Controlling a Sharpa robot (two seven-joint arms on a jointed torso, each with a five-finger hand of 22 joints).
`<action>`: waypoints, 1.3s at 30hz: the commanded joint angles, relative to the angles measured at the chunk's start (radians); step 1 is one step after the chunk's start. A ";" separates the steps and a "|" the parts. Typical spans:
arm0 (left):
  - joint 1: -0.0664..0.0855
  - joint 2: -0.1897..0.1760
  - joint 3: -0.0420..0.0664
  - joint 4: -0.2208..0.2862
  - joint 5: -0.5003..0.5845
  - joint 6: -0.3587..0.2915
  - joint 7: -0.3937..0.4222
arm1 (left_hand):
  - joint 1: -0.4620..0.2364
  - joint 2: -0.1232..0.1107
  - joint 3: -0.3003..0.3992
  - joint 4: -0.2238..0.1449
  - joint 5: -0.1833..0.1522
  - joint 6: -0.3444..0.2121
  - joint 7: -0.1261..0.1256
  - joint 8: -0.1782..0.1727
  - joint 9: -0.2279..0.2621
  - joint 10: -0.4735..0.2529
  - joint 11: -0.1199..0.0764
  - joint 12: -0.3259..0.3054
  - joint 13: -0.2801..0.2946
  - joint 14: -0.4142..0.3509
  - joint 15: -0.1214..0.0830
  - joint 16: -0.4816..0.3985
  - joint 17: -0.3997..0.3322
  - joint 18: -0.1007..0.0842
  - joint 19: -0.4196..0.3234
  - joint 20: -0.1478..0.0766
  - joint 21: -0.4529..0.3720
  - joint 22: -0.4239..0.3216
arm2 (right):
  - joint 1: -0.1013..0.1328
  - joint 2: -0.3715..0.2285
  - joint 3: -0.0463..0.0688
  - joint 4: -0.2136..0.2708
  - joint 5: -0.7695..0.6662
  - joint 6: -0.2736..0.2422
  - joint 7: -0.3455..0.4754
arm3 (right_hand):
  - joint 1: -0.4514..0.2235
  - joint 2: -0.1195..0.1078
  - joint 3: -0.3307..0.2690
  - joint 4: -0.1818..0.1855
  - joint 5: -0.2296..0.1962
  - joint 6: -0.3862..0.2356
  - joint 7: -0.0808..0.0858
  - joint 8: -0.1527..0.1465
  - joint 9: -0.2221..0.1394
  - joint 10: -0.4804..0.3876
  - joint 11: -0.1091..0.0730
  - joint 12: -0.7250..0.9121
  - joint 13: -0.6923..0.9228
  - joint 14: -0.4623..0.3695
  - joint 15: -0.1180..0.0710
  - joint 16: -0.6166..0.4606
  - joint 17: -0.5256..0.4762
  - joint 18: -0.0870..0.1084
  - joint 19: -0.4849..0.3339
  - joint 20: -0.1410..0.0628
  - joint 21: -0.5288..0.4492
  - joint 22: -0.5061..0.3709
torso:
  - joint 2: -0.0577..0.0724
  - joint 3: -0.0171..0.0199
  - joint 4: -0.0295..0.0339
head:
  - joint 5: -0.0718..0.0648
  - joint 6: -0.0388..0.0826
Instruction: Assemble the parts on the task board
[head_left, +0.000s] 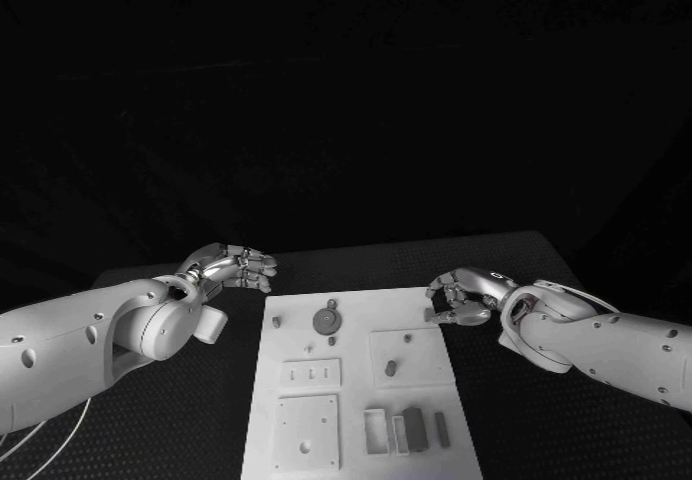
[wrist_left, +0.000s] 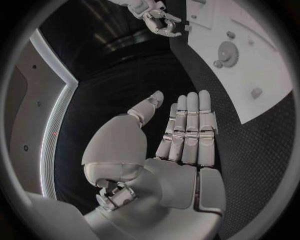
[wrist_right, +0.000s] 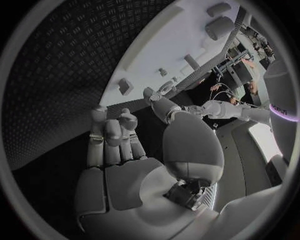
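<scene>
both robot hands hover at the far end of the task board (head_left: 361, 400), neither carrying anything: the left robot hand (head_left: 231, 268) hangs over the bare black counter (head_left: 375, 262) just off the board's far-left corner, its fingers stretched out straight and side by side in its own wrist view, released and empty; the right robot hand (head_left: 464, 297) sits at the board's far-right edge with fingers curled toward the rim, and its wrist view shows nothing between them – whether a fingertip touches the edge i cannot tell. the white board lies in the middle of the counter, and the parts rest on it: a round gear-like piece (head_left: 329, 320) near the far-left, a small peg (head_left: 277, 322) just left of it, another small piece (head_left: 391, 368) in the right middle panel, and a row of bars (head_left: 414, 428) at the near-right. judging from this, no part is picked yet – the step in hand looks like an approach or a settling before the first grasp. the next move calls for one robot hand to come down over a loose part and pinch it cleanly, without nudging the board or its neighbours.
</scene>
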 joint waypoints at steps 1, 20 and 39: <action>0.000 0.001 0.000 0.002 -0.003 0.019 0.009 | -0.007 -0.005 -0.005 0.000 -0.002 -0.002 0.003 -0.003 -0.001 -0.005 -0.001 -0.006 0.001 0.004 0.000 -0.005 0.001 0.018 -0.002 0.000 -0.006 0.001 | -0.010 0.008 0.001 -0.007 0.007 -0.016 0.020 | 0.001 -0.010 -0.002 0.006 0.003 0.023 0.030 -0.003 -0.001 -0.014 0.007 0.000 -0.001 -0.008 0.000 -0.006 -0.001 0.016 -0.007 0.001 -0.006 0.007 | 0.001 -0.0013 0.0016 | -0.001 -0.002; -0.002 0.003 0.000 0.002 -0.004 0.022 0.006 | -0.007 -0.004 -0.005 0.001 -0.002 -0.003 0.004 -0.005 -0.001 -0.005 0.000 -0.007 0.002 0.004 0.000 -0.007 0.003 0.018 -0.001 0.000 -0.007 0.001 | -0.050 0.059 0.001 -0.076 0.001 -0.060 0.004 | 0.022 0.018 -0.004 0.011 0.003 0.043 0.023 0.009 0.004 -0.012 0.000 0.008 0.000 -0.006 -0.005 0.000 0.000 0.016 -0.004 0.001 -0.004 0.009 | 0.000 -0.0036 0.0036 | 0.001 -0.013; -0.003 0.001 0.000 0.002 -0.004 0.023 0.002 | -0.008 -0.002 -0.005 0.002 -0.002 -0.003 0.004 -0.005 -0.001 -0.005 0.000 -0.008 0.004 0.004 0.000 -0.008 0.004 0.018 -0.001 0.000 -0.007 0.002 | -0.062 0.069 0.001 -0.093 -0.013 -0.073 -0.005 | 0.040 0.049 -0.017 -0.005 0.003 0.082 0.008 0.029 0.015 0.004 -0.015 0.014 -0.004 0.005 -0.019 0.006 -0.002 0.016 0.005 -0.003 0.000 0.012 | -0.001 -0.0034 0.0009 | 0.005 -0.018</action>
